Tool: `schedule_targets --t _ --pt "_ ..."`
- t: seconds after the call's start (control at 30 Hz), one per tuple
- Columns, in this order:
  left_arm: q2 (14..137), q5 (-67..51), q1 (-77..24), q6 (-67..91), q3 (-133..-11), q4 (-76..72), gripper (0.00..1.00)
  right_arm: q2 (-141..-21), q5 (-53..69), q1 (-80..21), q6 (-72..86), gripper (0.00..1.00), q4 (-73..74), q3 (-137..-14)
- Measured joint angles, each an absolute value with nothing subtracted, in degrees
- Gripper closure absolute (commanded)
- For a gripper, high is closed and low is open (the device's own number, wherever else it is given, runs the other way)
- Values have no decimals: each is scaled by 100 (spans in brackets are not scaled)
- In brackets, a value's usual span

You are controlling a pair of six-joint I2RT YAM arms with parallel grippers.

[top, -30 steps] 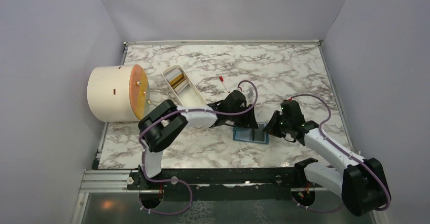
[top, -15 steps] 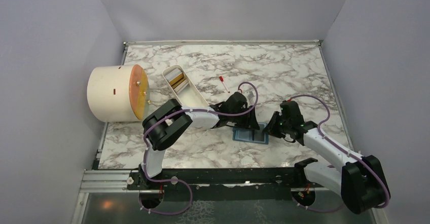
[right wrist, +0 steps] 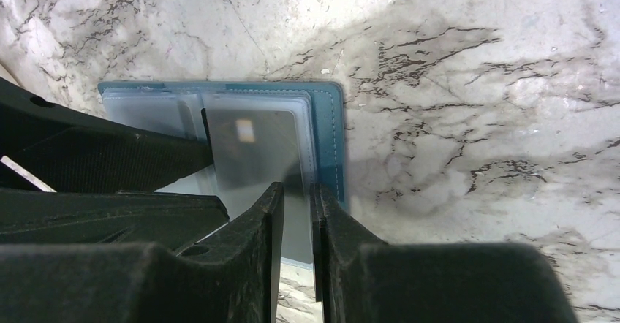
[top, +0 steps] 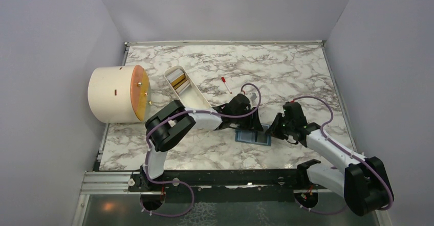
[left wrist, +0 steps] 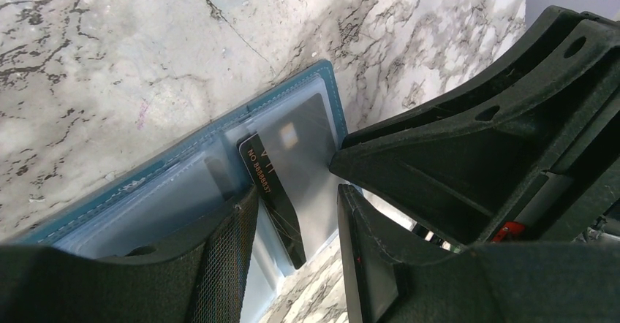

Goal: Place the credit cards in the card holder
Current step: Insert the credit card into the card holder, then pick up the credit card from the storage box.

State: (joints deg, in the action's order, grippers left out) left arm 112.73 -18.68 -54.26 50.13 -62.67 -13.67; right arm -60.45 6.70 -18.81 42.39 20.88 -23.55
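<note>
The teal card holder [top: 252, 137] [left wrist: 168, 199] [right wrist: 329, 118] lies open on the marble between my two grippers. A dark grey credit card [left wrist: 267, 180] [right wrist: 252, 151] sits partly in its clear right pocket, with one dark edge strip left bare. My left gripper [top: 254, 127] [left wrist: 296, 199] is open, its fingers standing either side of the card's near end. My right gripper [top: 269, 130] [right wrist: 295, 191] is open by a narrow gap, tips down at the same pocket's near edge, and part of the pocket shows between them. A yellow-orange card [top: 178, 79] lies in the white tray.
A long white oval tray [top: 197, 97] stands behind the left arm. A cream cylinder with an orange face [top: 115, 94] lies at the table's left edge. A small red-tipped stick [top: 225, 84] lies mid-table. Grey walls close the left, right and back.
The left arm's elbow has shifted slightly to the right. Both grippers stay at the card holder, and the right jaws have narrowed a little.
</note>
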Motion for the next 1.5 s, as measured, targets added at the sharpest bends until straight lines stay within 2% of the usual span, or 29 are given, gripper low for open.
schedule_targets --t 0.4,0.77,0.93,1.27,1.5 --pt "11273 -1863 -5468 5092 -6311 -1374 55 -6069 666 -1881 4235 81 2045 -2333" --pt "11273 -1809 -5535 5009 -6361 -1179 52 -5979 493 -1881 4215 69 2364 -2556" --pt "11218 -1584 -5564 4786 -6593 -786 50 -5706 497 -1881 4213 66 2644 -2751" --pt "10696 -1011 -5452 4130 -7041 106 50 -5439 548 -1881 4163 67 2921 -2902" --pt "10051 -528 -4925 2963 -7345 1035 55 -5172 705 -1881 4104 70 2939 -2902"
